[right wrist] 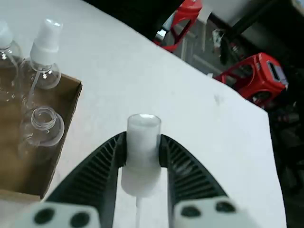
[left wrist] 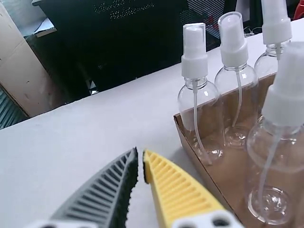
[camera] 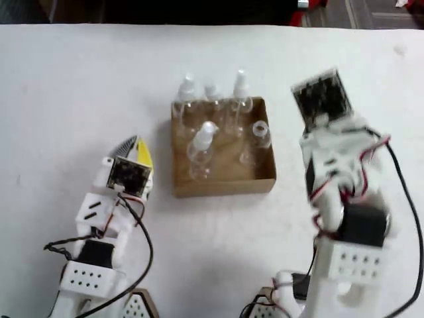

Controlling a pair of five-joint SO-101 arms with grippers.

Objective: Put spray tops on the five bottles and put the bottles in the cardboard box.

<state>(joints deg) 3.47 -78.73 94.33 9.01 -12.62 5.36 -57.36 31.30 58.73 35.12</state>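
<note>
A plain white table (camera: 79, 86) carries everything. An open cardboard box (camera: 225, 187) sits flat on it, about midway between the two sides and a little toward the far edge. Toward the far right corner is a small faint mark (camera: 398, 48), perhaps a stain or a crumb.
</note>
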